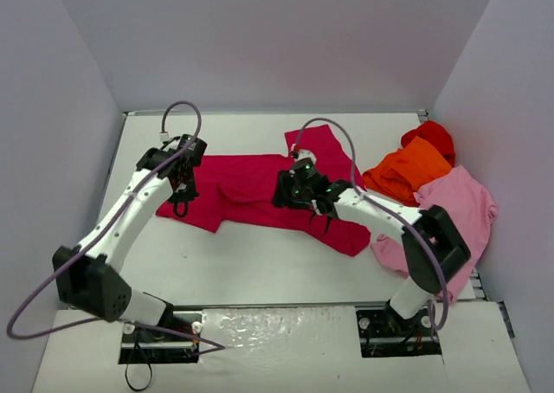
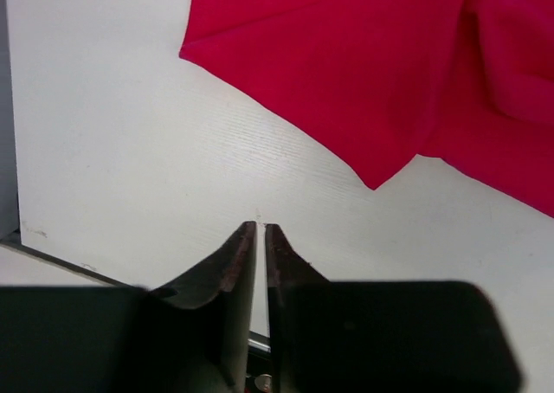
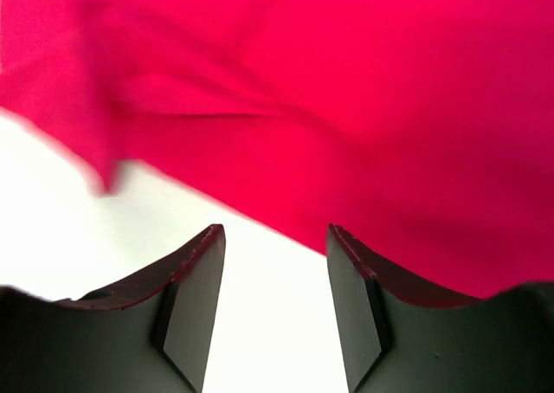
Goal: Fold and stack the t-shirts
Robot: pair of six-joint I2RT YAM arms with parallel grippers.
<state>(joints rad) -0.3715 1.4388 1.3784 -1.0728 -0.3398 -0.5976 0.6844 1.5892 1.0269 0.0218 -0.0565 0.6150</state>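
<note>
The crimson t-shirt (image 1: 251, 190) lies spread across the middle of the white table (image 1: 260, 272). My left gripper (image 1: 179, 202) hangs at the shirt's left end. In the left wrist view it (image 2: 260, 227) is shut and empty over bare table, with the crimson cloth (image 2: 363, 73) ahead of it. My right gripper (image 1: 282, 191) is over the shirt's middle. In the right wrist view it (image 3: 275, 230) is open and empty, just short of a blurred edge of the crimson cloth (image 3: 346, 107). The orange t-shirt (image 1: 407, 170), bright red t-shirt (image 1: 430, 135) and light pink t-shirt (image 1: 454, 211) lie heaped at the right.
Grey walls enclose the table on the left, back and right. The pile of three shirts fills the right edge beside the right arm. Bare white table shows in front of the crimson shirt and at the back left (image 1: 216, 129).
</note>
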